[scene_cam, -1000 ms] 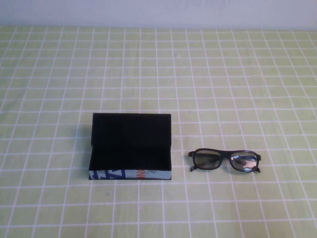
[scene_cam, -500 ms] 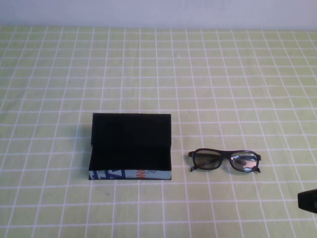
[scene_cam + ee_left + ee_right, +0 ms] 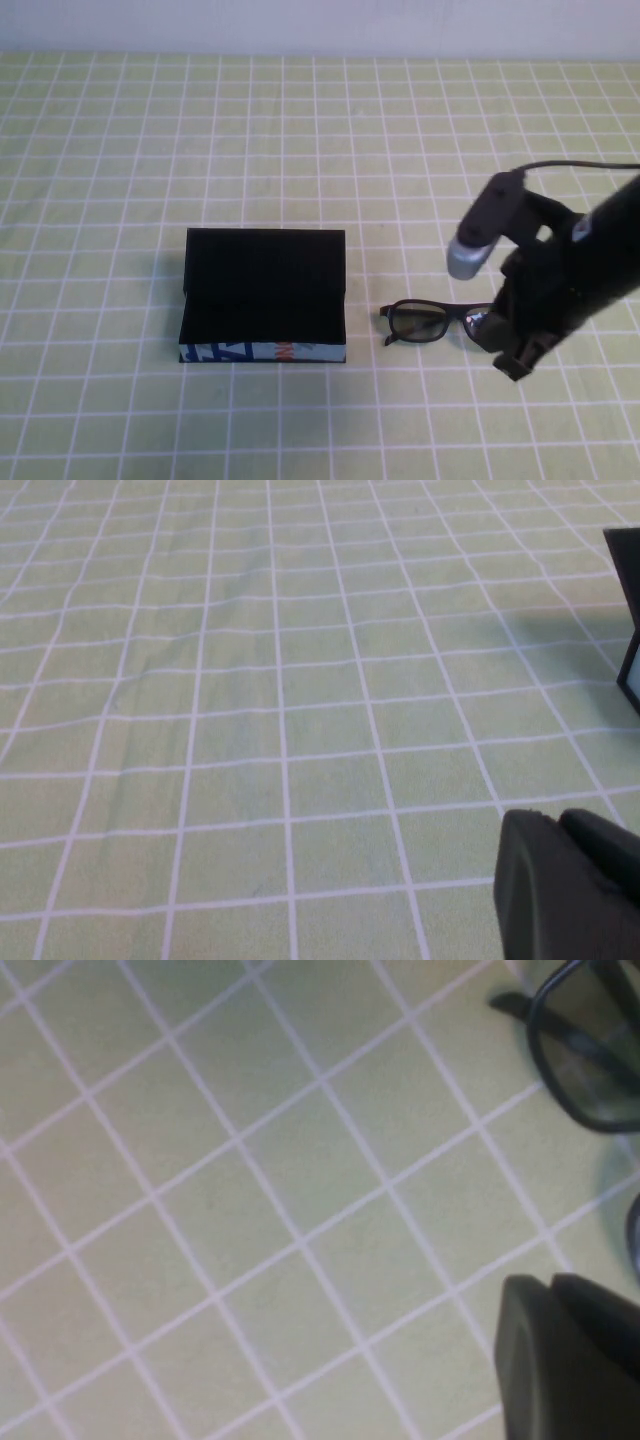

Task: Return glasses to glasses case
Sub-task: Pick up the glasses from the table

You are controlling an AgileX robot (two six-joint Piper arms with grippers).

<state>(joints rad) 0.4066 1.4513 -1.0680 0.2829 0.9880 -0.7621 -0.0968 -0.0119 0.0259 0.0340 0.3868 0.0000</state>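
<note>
the clenched right gripper [image 3: 520,362] hangs over the right lens end of the glasses [image 3: 425,321], which lie on the green checked tablecloth [image 3: 300,130] just right of the open glasses case [image 3: 264,295], with bare cloth all around; the left gripper [image 3: 575,890] sits low over bare cloth, shut and empty.

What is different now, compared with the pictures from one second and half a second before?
The right arm came in from the right edge; its claw, shut and holding nothing, now hangs over the right end of the glasses. The glasses and the open glasses case lie where they were. The left claw shows only in its own wrist view, over bare cloth.
</note>
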